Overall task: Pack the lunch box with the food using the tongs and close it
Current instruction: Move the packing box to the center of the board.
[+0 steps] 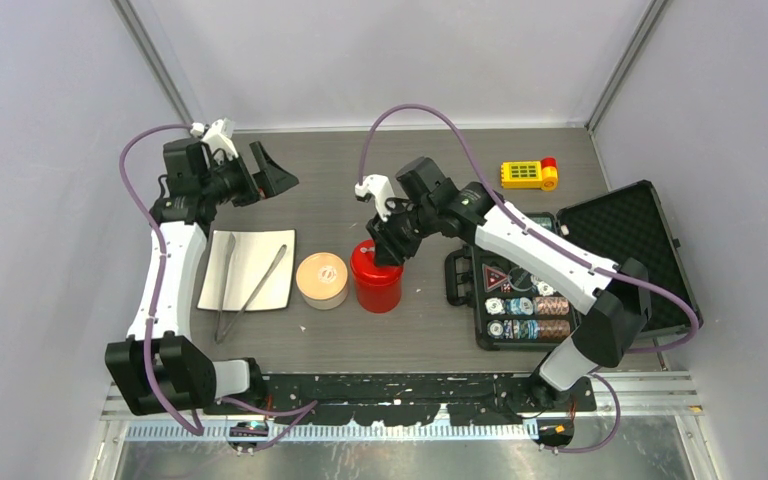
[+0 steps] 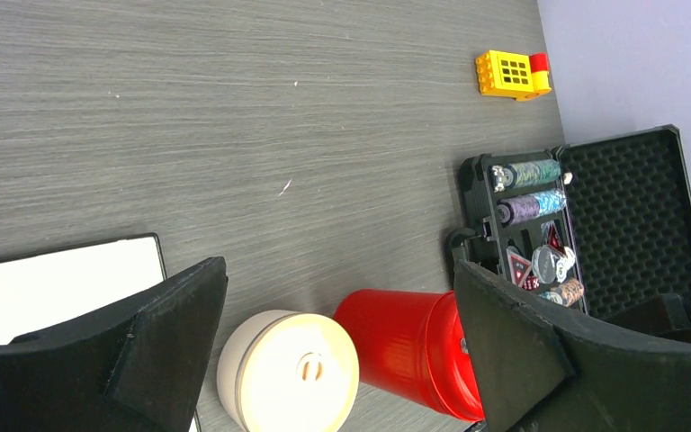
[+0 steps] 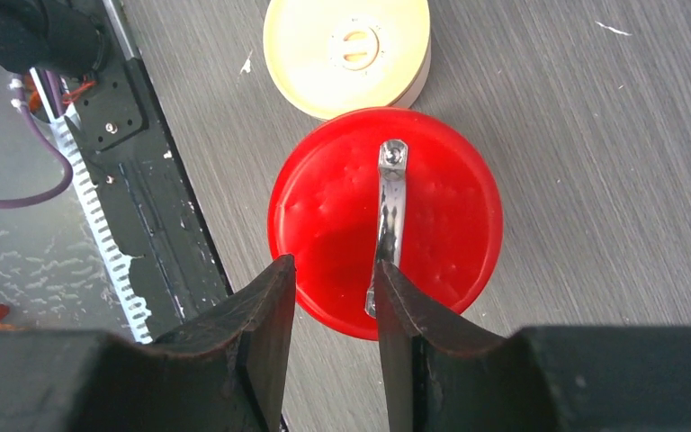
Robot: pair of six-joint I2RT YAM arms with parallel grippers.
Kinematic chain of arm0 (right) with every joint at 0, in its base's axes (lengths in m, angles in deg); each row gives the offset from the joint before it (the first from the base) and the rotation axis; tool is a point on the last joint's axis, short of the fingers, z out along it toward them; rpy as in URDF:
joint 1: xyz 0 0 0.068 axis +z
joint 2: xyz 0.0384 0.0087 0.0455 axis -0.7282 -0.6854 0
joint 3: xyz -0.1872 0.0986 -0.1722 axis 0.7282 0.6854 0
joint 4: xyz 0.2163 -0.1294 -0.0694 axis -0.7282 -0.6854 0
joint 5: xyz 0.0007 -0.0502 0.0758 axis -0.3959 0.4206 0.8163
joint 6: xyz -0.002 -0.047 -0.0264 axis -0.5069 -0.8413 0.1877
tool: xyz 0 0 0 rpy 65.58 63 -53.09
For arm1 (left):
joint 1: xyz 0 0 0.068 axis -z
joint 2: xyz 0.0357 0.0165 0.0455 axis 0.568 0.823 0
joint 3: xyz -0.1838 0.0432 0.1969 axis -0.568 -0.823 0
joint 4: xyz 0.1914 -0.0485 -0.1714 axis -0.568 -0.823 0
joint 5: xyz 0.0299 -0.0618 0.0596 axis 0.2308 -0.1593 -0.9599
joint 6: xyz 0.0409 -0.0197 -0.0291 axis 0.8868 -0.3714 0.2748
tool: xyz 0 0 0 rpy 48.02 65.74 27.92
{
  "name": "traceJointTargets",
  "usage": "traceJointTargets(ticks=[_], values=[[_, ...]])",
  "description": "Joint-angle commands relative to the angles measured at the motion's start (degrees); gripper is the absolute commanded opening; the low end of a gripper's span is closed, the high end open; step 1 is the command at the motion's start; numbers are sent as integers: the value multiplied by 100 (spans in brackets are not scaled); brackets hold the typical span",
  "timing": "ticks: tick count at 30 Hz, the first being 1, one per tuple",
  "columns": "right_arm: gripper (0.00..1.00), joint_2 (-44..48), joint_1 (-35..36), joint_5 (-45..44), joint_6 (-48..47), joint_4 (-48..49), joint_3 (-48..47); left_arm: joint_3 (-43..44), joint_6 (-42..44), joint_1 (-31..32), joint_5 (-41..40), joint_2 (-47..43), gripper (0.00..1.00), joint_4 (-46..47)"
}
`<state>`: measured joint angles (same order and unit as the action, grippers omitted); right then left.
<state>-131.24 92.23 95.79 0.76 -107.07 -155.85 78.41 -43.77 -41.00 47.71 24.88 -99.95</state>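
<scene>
The lunch box (image 1: 322,280) stands mid-table as a small round tin with its tan lid on; it also shows in the left wrist view (image 2: 288,371) and the right wrist view (image 3: 346,54). No food is in view. The tongs (image 1: 256,290) lie on a white plate (image 1: 260,252), their joined end toward the near edge. My left gripper (image 1: 278,172) hangs wide open above the far table, holding nothing (image 2: 340,265). My right gripper (image 1: 388,250) hovers over a red canister (image 1: 376,288), jaws apart (image 3: 333,270), the lid's metal handle (image 3: 391,207) beside the right finger.
The red canister (image 3: 432,216) touches the lunch box on its right. An open black case of poker chips (image 1: 560,270) fills the right side. A yellow and red toy block (image 1: 528,174) sits at the far right. The plate's corner (image 2: 54,288) shows in the left wrist view.
</scene>
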Motion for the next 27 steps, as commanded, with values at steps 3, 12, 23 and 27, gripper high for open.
traceJointTargets(ticks=[3,12,23,27], values=[[43,195,21,-9,-218,96,145,-47,17,-29,-28,-245,100,111],[44,169,21,-121,-251,111,98,-73,-8,-30,-51,-336,100,157],[53,323,-160,-75,-311,113,-161,-69,-36,-35,0,-334,100,189],[55,57,-196,-77,-216,105,-253,-74,-49,-30,-12,-325,100,195]])
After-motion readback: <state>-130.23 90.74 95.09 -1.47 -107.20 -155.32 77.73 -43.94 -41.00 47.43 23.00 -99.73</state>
